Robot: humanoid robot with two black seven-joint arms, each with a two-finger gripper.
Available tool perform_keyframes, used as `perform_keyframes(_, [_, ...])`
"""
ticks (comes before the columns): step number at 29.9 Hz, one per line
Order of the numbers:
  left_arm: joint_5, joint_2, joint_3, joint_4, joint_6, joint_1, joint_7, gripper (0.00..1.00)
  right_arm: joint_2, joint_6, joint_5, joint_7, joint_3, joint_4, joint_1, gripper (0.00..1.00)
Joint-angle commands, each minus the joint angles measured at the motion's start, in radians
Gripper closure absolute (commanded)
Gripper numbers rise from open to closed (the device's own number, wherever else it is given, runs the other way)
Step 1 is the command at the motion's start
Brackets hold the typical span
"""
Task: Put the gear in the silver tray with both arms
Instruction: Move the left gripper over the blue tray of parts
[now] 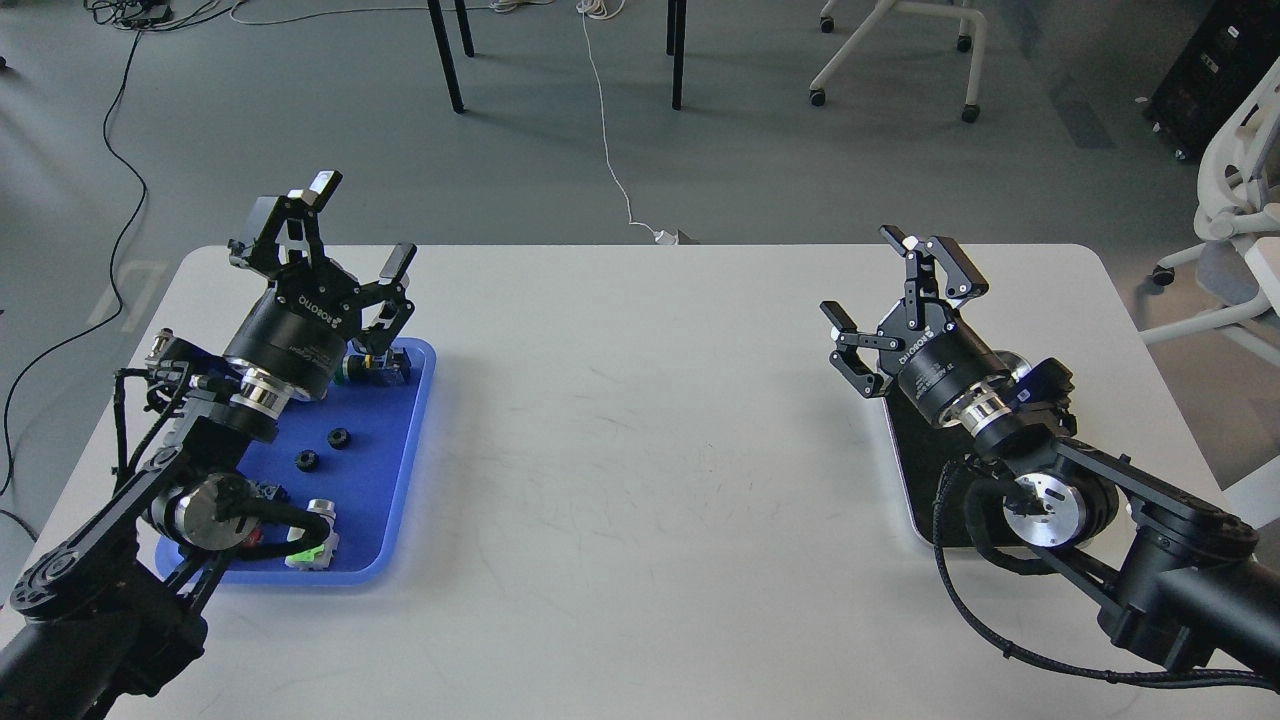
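Two small black gears [339, 438] [306, 460] lie on the blue tray [385, 490] at the left of the table. My left gripper [365, 225] is raised above the far end of that tray, open and empty. The silver tray [920, 470] with its dark bottom lies at the right of the table, largely hidden under my right arm. My right gripper [880, 285] hovers over the silver tray's far end, open, holding nothing.
The blue tray also holds a green and yellow part [378, 366] at its far end and a white and green part [312, 545] at its near end. The white table [640, 450] lies between the trays. Chairs and cables are on the floor beyond.
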Motion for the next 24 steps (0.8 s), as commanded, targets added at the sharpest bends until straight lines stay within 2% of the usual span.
perform_keyframes(1, [0.001, -0.001, 0.003, 0.002, 0.001, 0.0, 0.001, 0.01, 0.001, 0.0, 0.0, 0.0, 0.004, 0.0, -0.002, 0.01])
perform_keyframes(9, [0.001, 0.007, 0.01, 0.014, -0.017, -0.006, 0.001, 0.0, 0.002, 0.002, -0.001, 0.0, 0.007, -0.005, -0.002, 0.01])
perform_keyframes(18, [0.015, 0.128, 0.012, 0.028, -0.042, -0.031, -0.003, 0.0, 0.013, 0.003, -0.003, 0.0, 0.006, -0.011, 0.004, 0.01])
perform_keyframes(21, [0.03, 0.176, 0.021, 0.023, -0.083, -0.037, -0.013, 0.0, 0.013, 0.003, -0.003, 0.0, 0.003, -0.011, 0.004, 0.01])
perform_keyframes(24, [0.183, 0.26, 0.026, 0.0, -0.107, -0.051, -0.059, 0.0, 0.013, 0.003, -0.003, 0.0, 0.001, -0.011, 0.009, 0.01])
